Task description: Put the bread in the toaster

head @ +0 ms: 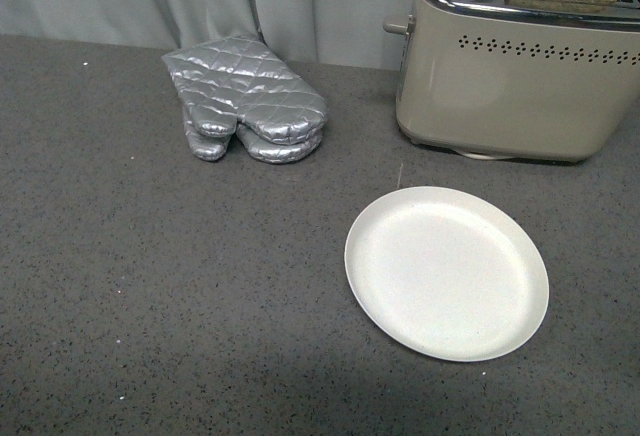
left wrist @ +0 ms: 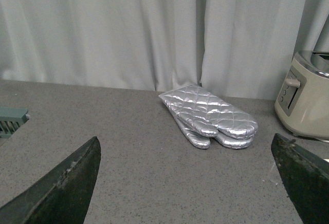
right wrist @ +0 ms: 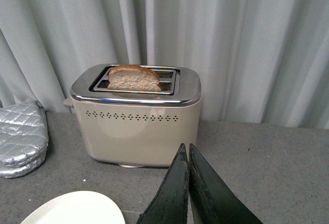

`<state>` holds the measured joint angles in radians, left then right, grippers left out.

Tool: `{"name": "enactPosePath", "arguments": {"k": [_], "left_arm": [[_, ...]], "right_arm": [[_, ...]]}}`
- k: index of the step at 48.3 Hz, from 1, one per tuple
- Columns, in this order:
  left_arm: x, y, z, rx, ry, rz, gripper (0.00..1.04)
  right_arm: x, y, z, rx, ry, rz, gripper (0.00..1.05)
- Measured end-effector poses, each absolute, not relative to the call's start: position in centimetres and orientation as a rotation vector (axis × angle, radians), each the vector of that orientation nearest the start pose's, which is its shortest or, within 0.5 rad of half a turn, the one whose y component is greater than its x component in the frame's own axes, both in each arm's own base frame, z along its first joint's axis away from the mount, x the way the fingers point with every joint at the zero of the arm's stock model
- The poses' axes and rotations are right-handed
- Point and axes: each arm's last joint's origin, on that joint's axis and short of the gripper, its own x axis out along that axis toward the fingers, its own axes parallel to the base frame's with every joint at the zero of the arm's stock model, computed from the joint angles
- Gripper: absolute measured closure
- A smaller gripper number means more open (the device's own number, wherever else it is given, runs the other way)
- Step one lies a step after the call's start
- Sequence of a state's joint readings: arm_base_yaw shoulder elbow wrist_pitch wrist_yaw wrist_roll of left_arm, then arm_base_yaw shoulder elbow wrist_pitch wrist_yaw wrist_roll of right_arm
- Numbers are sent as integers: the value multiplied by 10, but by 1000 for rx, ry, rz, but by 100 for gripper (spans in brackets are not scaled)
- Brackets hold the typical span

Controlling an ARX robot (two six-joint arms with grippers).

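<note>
While bread (right wrist: pixel 134 78) sits in toaster (right wrist: pixel 139 126) — plate (head: pixel 447 272) (white) bare.

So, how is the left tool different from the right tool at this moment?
The left tool is open, with its two dark fingers far apart, while the right tool is shut, with its fingers pressed together. The left tool faces the silver oven mitts; the right tool faces the toaster, where the bread sits in a slot. Both are dark and hold nothing.
</note>
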<state>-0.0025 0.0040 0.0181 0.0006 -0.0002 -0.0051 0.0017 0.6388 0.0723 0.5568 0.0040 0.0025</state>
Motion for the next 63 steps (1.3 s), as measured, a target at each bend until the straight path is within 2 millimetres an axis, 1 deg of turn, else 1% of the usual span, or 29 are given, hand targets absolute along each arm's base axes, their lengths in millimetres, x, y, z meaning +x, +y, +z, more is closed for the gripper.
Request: {"name": "enactPosePath", "arguments": {"k": [10, 15, 28, 57, 63], "left_arm": [[97, 0, 169, -5, -15, -2, 7], [97, 0, 169, -5, -15, -2, 7], [97, 0, 169, -5, -15, -2, 7], [97, 0, 169, -5, -15, -2, 7], [97, 0, 169, -5, -15, -2, 7]], "right_arm": [[133, 0, 174, 2, 7, -1, 104], [129, 0, 166, 2, 1, 0, 104], [119, 0, 168, 2, -7, 0, 104], [108, 0, 168, 2, -7, 0, 104], [100, 0, 163, 2, 24, 0, 104]]}}
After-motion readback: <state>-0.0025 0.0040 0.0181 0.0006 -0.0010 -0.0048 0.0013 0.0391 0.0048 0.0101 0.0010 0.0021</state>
